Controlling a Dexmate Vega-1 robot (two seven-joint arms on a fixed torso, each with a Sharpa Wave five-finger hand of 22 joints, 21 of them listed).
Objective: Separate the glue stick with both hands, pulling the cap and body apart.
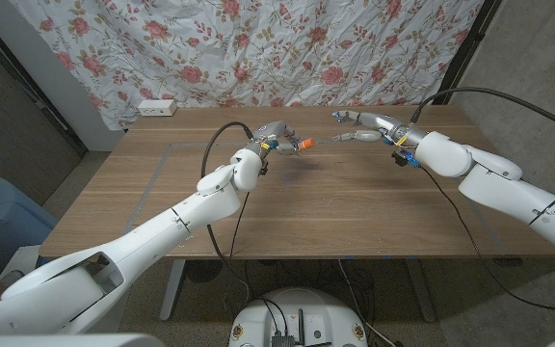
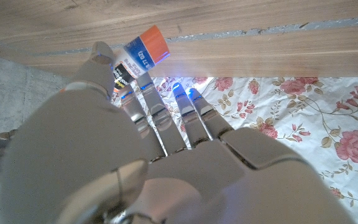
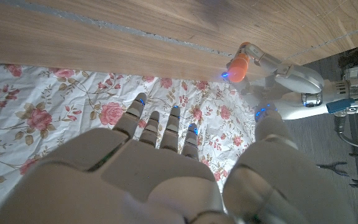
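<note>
We are seeing the left hand (image 1: 276, 137) pinching the glue stick (image 1: 303, 144) above the surface (image 1: 355, 202), right hand (image 1: 359, 126) hovering near, fingers (image 3: 143, 118) spread, holding nothing.

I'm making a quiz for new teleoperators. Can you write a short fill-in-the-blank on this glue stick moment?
1. The glue stick is held by the robot's ____ hand.
2. The glue stick's visible end is coloured ____.
3. The right hand holds ____, its fingers apart.
4. The cloth behind the table has a ____ pattern.

Missing words: left; orange; nothing; floral
</note>
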